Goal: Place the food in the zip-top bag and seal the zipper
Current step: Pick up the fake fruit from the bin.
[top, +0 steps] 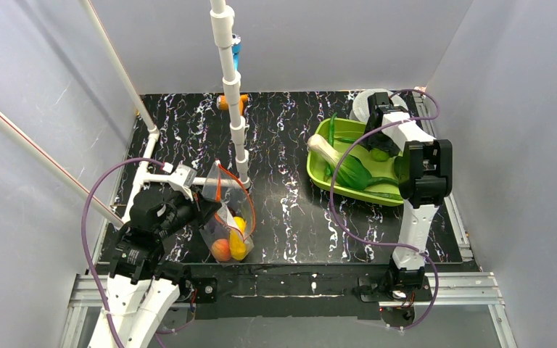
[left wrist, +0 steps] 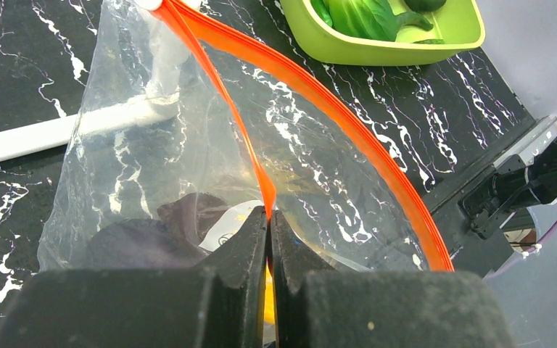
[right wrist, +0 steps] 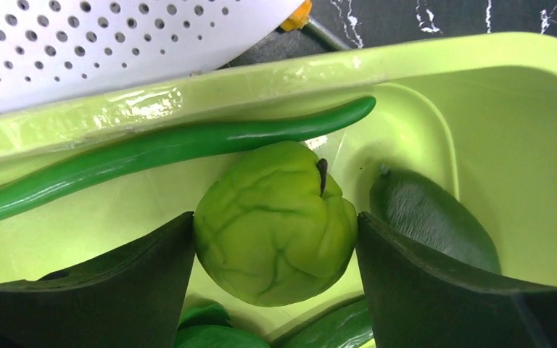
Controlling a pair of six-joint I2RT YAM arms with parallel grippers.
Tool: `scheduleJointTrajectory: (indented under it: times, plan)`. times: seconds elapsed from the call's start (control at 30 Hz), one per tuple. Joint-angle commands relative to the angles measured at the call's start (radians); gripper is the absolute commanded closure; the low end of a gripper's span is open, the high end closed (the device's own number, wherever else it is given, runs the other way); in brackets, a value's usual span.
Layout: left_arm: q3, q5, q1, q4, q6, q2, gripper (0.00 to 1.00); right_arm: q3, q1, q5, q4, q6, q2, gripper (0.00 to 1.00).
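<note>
The clear zip-top bag (top: 225, 210) stands open at the near left, holding the orange-red peach (top: 221, 249) and the yellow piece (top: 238, 243). My left gripper (top: 207, 206) is shut on the bag's red-orange zipper (left wrist: 333, 109), pinching the near strip (left wrist: 269, 217). The dark purple plum (left wrist: 145, 243) and a white label (left wrist: 228, 225) show through the plastic. My right gripper (right wrist: 275, 225) is down in the lime-green tray (right wrist: 522, 145). Its fingers are closing on both sides of the light green leafy ball (right wrist: 275, 203). A green pod (right wrist: 159, 148) and the dark green avocado (right wrist: 435, 221) lie beside it.
The tray (top: 344, 127) sits at the back right with a large green leafy vegetable (top: 348, 170) in it. A white perforated bowl (right wrist: 116, 43) stands behind it. A white pipe frame (top: 232, 94) rises mid-table, just behind the bag. An orange object (top: 226, 101) lies at the back.
</note>
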Motion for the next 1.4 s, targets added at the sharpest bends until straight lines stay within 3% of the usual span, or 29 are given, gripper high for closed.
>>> scheduleJointTrajectory:
  times: [0.0,0.27,0.47,0.6,0.7,0.93,1.2,1.37]
  plan:
    - [0.007,0.008,-0.002,0.001,0.007,-0.003,1.0,0.051,-0.007,-0.029,-0.022,-0.011,0.012,0.17]
    - [0.007,0.009,0.0,0.001,0.007,-0.013,1.0,0.039,-0.035,-0.123,-0.002,-0.039,0.005,0.55]
    - [0.004,-0.002,-0.001,-0.004,0.005,-0.037,1.0,-0.223,-0.032,-0.144,0.225,-0.054,-0.197,0.87]
    - [0.005,-0.001,-0.001,-0.006,0.004,-0.045,1.0,-0.445,-0.023,-0.18,0.438,-0.094,-0.366,0.99]
    - [0.007,0.002,-0.002,-0.011,0.005,-0.047,1.0,-0.536,-0.005,-0.184,0.524,-0.107,-0.458,0.99]
    - [0.007,-0.003,-0.002,-0.015,0.004,-0.045,1.0,-0.555,0.117,-0.109,0.464,-0.064,-0.713,0.99]
    - [0.007,-0.002,-0.001,-0.006,0.004,-0.015,1.0,-0.762,0.325,-0.344,0.552,0.015,-1.034,0.99]
    - [0.005,-0.001,-0.001,-0.002,0.003,-0.008,1.0,-0.858,0.549,-0.387,0.62,0.057,-1.072,0.99]
